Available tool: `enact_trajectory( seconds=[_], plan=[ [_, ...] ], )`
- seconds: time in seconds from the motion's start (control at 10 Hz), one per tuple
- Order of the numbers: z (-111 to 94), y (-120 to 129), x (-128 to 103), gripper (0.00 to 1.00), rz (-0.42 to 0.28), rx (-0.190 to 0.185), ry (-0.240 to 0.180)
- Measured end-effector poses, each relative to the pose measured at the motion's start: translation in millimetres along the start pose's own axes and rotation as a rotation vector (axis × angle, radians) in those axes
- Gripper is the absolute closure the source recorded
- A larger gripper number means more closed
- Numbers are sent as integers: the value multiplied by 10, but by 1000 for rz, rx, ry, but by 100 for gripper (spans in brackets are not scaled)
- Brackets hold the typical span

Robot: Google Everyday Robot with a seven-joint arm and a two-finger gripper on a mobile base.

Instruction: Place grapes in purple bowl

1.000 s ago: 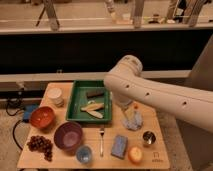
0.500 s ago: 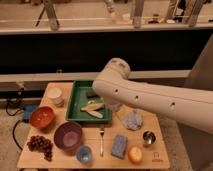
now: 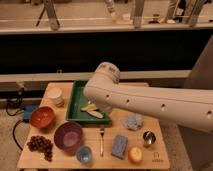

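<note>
Swung further left than a second ago, the arm (image 3: 150, 102) now spans the green tray (image 3: 75, 100), hiding the gripper behind it, jaws apart and empty, while the grapes (image 3: 41, 145) lie just left of the purple bowl (image 3: 68, 136).

Two bowls: one round orange-red bowl (image 3: 41, 117), one round deep purple bowl (image 3: 68, 136). Three cups: white paper cup (image 3: 56, 96), light-blue cup (image 3: 84, 154), small metal cup (image 3: 148, 137). One bunch of dark grapes (image 3: 41, 145), one green plastic tray (image 3: 75, 100), one metal fork (image 3: 101, 141), one blue sponge (image 3: 119, 146), one round orange fruit (image 3: 135, 155), one crumpled grey-blue cloth (image 3: 133, 121). One white robot arm (image 3: 150, 102); gripper hidden behind it.
</note>
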Motion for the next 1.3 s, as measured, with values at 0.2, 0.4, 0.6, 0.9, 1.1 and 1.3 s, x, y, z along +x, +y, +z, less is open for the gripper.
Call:
enact_trajectory(
  seconds=[0.2, 0.4, 0.6, 0.9, 1.1, 1.3],
  plan=[
    [8, -48, -79, 20, -26, 20, -3],
    [23, -171, -234, 20, -64, 33, -2],
    [44, -208, -322, 20, -90, 48, -4],
    [91, -303, -464, 20, -149, 75, -10],
    [110, -410, -601, 20, -176, 90, -18],
    [117, -425, -633, 20, -193, 100, -23]
  ],
)
